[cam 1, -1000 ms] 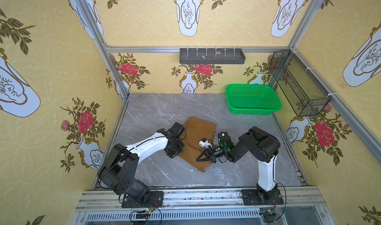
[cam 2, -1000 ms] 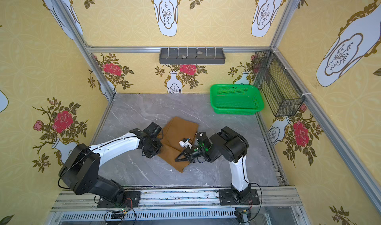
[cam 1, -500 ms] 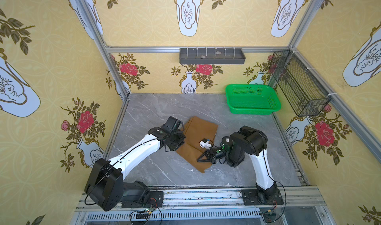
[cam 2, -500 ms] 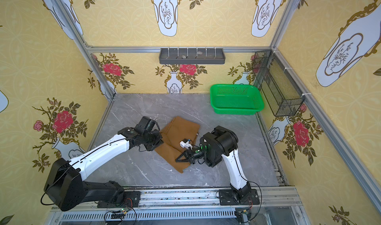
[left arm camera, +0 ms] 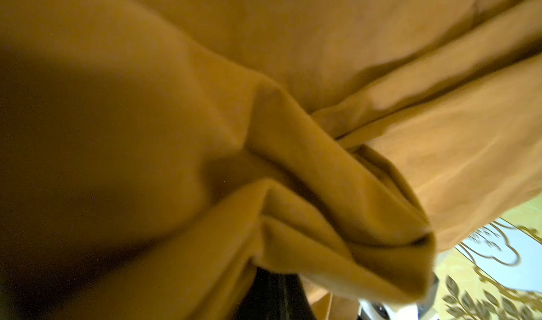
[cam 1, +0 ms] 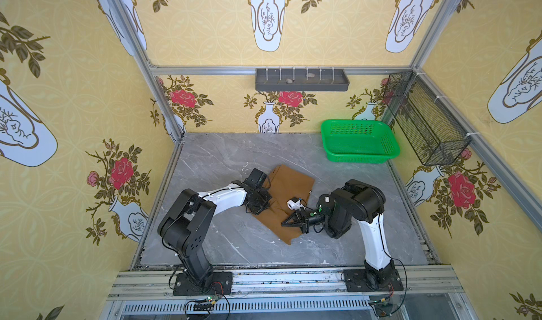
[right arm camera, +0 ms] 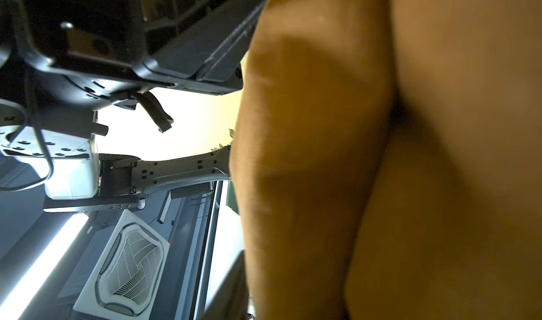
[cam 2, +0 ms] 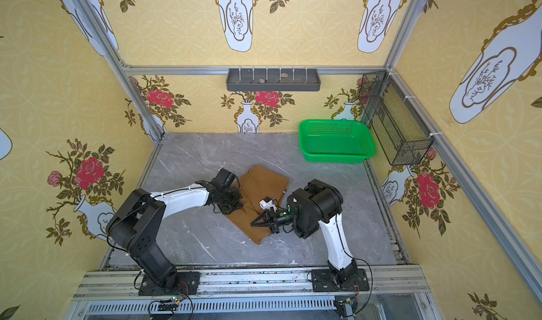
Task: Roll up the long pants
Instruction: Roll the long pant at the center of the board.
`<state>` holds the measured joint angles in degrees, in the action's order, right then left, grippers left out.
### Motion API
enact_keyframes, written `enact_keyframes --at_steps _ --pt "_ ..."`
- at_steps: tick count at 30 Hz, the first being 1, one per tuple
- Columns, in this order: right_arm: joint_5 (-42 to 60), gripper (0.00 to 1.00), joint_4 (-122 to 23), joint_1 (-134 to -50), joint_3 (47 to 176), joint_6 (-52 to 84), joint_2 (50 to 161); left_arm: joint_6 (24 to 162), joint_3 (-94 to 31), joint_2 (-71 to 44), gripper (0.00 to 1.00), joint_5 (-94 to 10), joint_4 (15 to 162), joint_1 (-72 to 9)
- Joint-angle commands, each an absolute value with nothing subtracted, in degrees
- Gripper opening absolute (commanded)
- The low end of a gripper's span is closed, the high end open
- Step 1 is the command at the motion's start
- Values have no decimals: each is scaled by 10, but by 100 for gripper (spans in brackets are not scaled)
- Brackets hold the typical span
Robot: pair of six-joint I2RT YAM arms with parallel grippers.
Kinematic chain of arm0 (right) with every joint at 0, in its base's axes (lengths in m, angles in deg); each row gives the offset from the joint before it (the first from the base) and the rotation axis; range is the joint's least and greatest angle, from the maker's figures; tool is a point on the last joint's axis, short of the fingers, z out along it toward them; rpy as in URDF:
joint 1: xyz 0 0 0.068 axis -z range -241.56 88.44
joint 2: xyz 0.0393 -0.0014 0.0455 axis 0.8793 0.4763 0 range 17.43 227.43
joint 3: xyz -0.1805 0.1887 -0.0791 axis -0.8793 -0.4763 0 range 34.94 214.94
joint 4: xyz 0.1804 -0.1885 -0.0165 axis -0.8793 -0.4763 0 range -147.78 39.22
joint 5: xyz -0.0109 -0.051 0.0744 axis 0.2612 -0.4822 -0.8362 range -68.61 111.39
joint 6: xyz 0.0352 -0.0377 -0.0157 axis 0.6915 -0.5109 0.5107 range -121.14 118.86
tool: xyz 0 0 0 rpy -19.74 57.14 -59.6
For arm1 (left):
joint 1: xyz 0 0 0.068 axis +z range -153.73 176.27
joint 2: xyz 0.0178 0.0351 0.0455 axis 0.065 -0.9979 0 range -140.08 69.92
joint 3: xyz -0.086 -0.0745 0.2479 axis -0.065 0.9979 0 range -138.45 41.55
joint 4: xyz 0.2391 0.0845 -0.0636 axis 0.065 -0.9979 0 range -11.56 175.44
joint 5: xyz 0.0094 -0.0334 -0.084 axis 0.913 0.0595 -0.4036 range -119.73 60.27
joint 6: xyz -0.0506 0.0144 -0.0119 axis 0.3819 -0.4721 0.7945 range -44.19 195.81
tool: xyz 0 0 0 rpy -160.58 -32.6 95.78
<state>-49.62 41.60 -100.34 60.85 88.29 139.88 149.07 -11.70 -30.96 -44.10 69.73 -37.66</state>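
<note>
The long pants (cam 1: 289,183) (cam 2: 264,180) lie folded into an ochre-brown slab in the middle of the grey table, running from the far left to the near right. My left gripper (cam 1: 259,204) (cam 2: 230,202) sits at their left edge. In the left wrist view bunched folds of the pants (left arm camera: 352,69) run into its dark jaws, which are shut on them. My right gripper (cam 1: 284,223) (cam 2: 252,223) lies sideways over the near part, pointing left. In the right wrist view the pants (right arm camera: 410,157) fill one side. One finger (right arm camera: 231,292) shows beside the cloth edge, off centre; the other is hidden.
A green plastic basket (cam 1: 360,158) stands at the back right of the marble table (cam 1: 223,157). A black wire basket (cam 1: 425,119) hangs on the right wall and a grey shelf (cam 1: 302,82) on the back wall. Both arm bases stand on the front rail.
Both grippers stay at about the same spots on the pants. The left arm's elbow stretched out and has folded back; the right arm's upper links shifted slightly. The pants' far part has shifted slightly to the right.
</note>
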Motion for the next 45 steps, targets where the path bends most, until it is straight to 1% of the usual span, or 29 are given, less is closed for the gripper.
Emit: enact_keyframes --at_steps 1,2,3,4,5,6,7,9,10,12,14,16,18,20,22,25,29,32,33,34,36,41,45 --pt "-481 98 292 -996 586 844 1333 1483 -91 -360 2 -385 645 -378" --pt "-472 98 205 -995 587 803 1288 1483 -84 -361 2 -386 648 -378" --pt "-452 98 48 -995 601 730 1232 1484 -75 -360 2 -386 650 -378" --pt "-423 98 -124 -1000 631 629 1176 1484 -66 -359 2 -386 654 -378" --pt "-339 97 -383 -1015 696 472 1111 1485 -55 -355 2 -388 663 -378" --pt "-232 97 -564 -1043 762 367 1073 1486 -47 -353 2 -388 665 -378" --pt "-122 98 -679 -1080 823 289 1048 1486 -39 -351 2 -389 670 -378" --pt "20 97 -807 -1110 904 237 1028 1487 -30 -351 2 -390 672 -378" --pt "52 97 -836 -1110 923 227 1022 1485 -28 -352 2 -392 675 -378" --pt "167 97 -900 -1113 957 227 1013 1486 -26 -356 2 -398 680 -378" --pt "228 98 -947 -1113 973 235 1014 1490 -25 -355 2 -400 684 -378" --pt "247 98 -990 -1115 985 242 1020 1488 -27 -352 1 -399 685 -378" --pt "299 97 -1023 -1138 989 268 1013 1487 -29 -349 2 -398 683 -378" --pt "384 98 -1048 -1179 995 295 992 1485 -32 -350 2 -399 682 -378" --pt "445 97 -1053 -1223 1008 304 974 1486 -33 -355 2 -401 682 -378" --pt "518 97 -1011 -1307 1015 288 970 1495 -33 -367 1 -408 679 -378" --pt "531 98 -980 -1362 1031 219 1032 1503 -26 -374 1 -407 680 -378" --pt "536 98 -951 -1448 1046 156 1078 1502 -25 -375 1 -409 683 -378" --pt "548 100 -963 -1470 1062 153 1097 1503 -26 -375 1 -408 683 -378" --pt "558 98 -979 -1487 1079 155 1121 1502 -27 -374 1 -408 685 -378" --pt "558 93 -997 -1495 1097 156 1155 1506 -27 -371 1 -407 688 -378" --pt "569 95 -945 -1500 1049 110 1191 1504 -28 -363 1 -407 687 -378" --pt "586 95 -878 -1464 1001 77 1220 1500 -36 -367 1 -407 684 -378"
